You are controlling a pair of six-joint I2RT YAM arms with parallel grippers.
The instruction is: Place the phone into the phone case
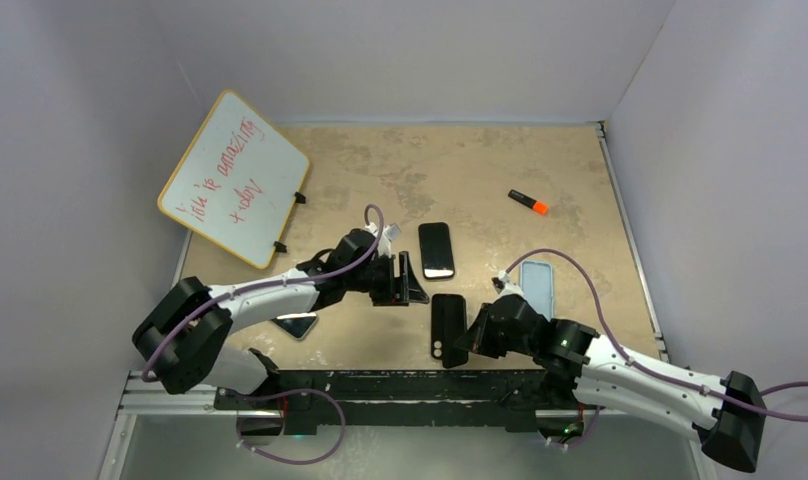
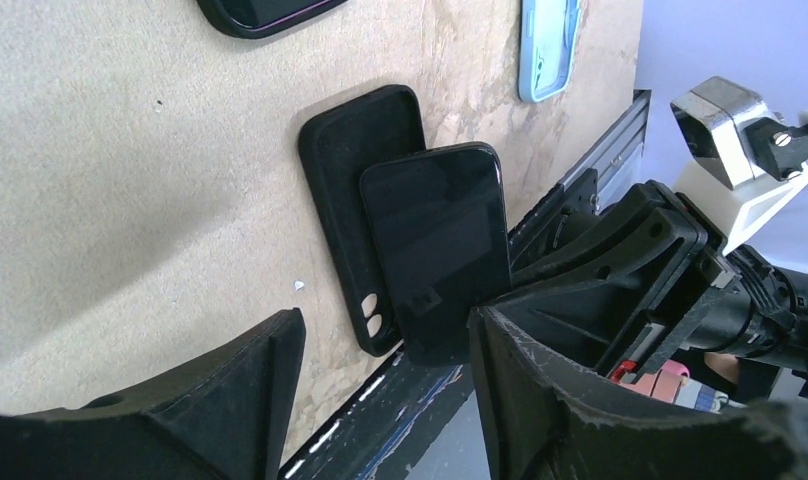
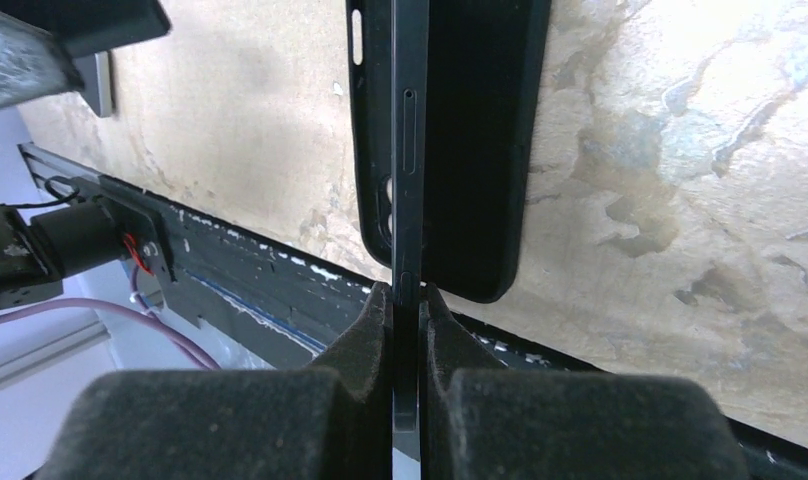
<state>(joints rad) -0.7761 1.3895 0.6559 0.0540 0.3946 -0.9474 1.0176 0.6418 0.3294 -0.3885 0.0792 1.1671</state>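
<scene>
Partly done. My right gripper (image 3: pixel 408 300) pinched black phone (image 2: pixel 440 250) by one end, phone tilted on long edge over black phone case (image 2: pixel 352 160), contact unclear. My left gripper (image 2: pixel 385 340) spread, empty, just beside. Remained: laying phone flat, pressing in.

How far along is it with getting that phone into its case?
Done: the right fingers have the phone pinched by its edge. In hand: it leans over the black case, one side raised, not seated. To do: press it in flat; the open left fingers hover nearby.
</scene>
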